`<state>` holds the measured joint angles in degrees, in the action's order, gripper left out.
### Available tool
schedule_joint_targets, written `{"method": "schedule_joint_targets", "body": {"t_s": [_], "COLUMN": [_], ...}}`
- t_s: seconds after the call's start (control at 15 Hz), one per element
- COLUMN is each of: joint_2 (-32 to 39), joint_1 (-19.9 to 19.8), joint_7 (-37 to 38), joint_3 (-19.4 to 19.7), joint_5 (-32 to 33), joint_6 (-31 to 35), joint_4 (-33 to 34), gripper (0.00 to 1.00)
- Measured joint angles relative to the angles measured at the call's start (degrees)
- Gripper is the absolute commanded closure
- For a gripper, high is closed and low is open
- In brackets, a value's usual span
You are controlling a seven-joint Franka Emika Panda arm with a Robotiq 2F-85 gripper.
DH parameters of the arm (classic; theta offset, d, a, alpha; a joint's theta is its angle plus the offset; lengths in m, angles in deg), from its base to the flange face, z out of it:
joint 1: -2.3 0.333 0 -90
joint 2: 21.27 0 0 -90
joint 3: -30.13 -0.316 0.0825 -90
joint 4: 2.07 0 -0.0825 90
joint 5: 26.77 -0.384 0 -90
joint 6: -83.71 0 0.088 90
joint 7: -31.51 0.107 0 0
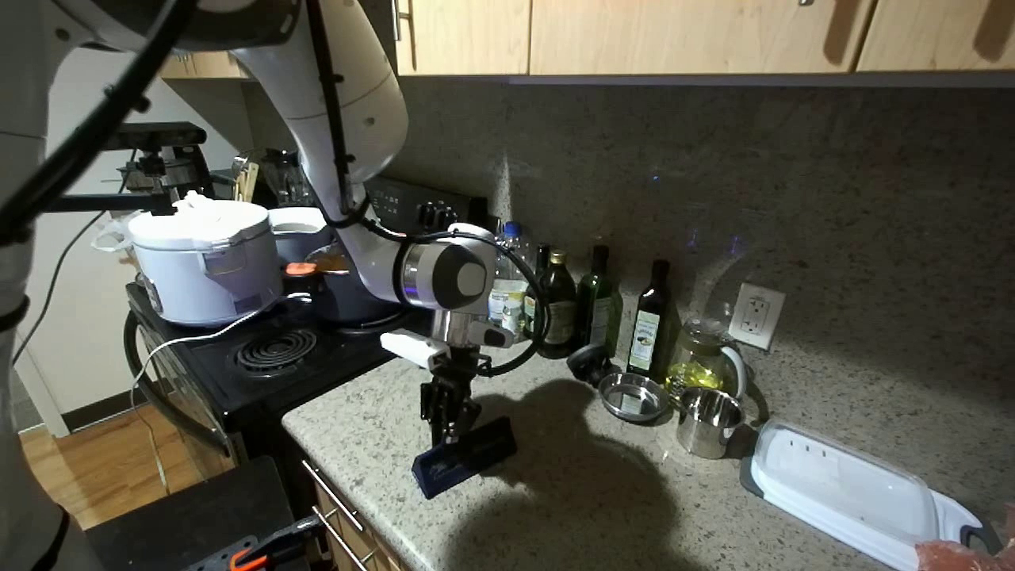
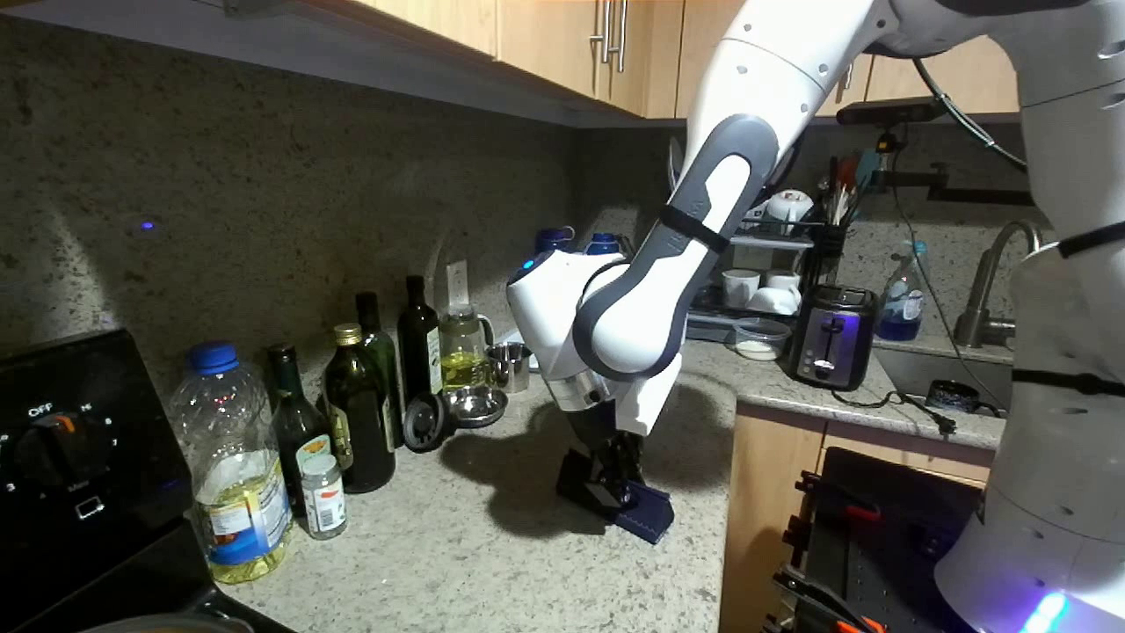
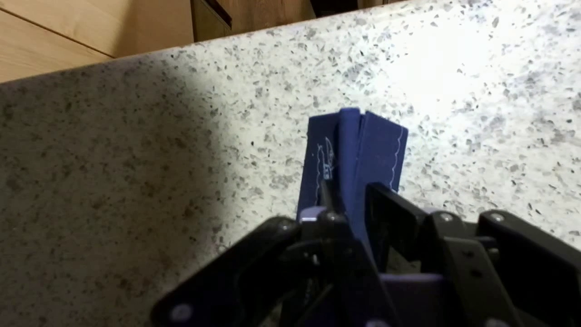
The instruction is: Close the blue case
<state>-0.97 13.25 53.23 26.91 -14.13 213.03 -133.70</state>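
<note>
The dark blue case (image 1: pixel 468 458) is at the front part of the counter, below my gripper. It also shows in an exterior view (image 2: pixel 646 512), on or just above the counter; I cannot tell which. In the wrist view the case (image 3: pixel 381 150) shows a raised middle ridge with a stitched panel sloping down on each side and pale lettering on the left one. Its inside does not show. My gripper (image 3: pixel 350 193) points down, its fingers close together on either side of the ridge, with the case between them. The fingers hide the case's near part.
Oil bottles (image 1: pixel 559 305), a steel bowl (image 1: pixel 633 398), a steel cup (image 1: pixel 708 424) and a glass jug (image 1: pixel 702 361) stand along the back wall. A white tray (image 1: pixel 844 488) lies at the right. The stove (image 1: pixel 277 349) adjoins the counter. Wooden cupboards (image 2: pixel 562 44) hang above.
</note>
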Motion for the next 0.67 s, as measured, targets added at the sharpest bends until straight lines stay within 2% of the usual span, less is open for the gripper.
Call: {"method": "schedule_joint_targets", "body": {"t_s": [0.07, 0.13, 0.53, 0.6, 0.67], "joint_2": [0.0, 0.0, -0.8, -1.2, -1.8], "joint_1": [0.0, 0.0, 0.0, 0.1, 0.2], "joint_7": [0.0, 0.0, 0.0, 0.0, 0.1], "joint_3": [0.0, 0.0, 0.1, 0.1, 0.1], "joint_5": [0.0, 0.0, 0.0, 0.0, 0.1], "joint_6": [0.0, 0.0, 0.0, 0.0, 0.0], "joint_4": [0.0, 0.0, 0.1, 0.1, 0.1], "gripper": [0.54, 0.53, 0.09, 0.02, 0.0]}}
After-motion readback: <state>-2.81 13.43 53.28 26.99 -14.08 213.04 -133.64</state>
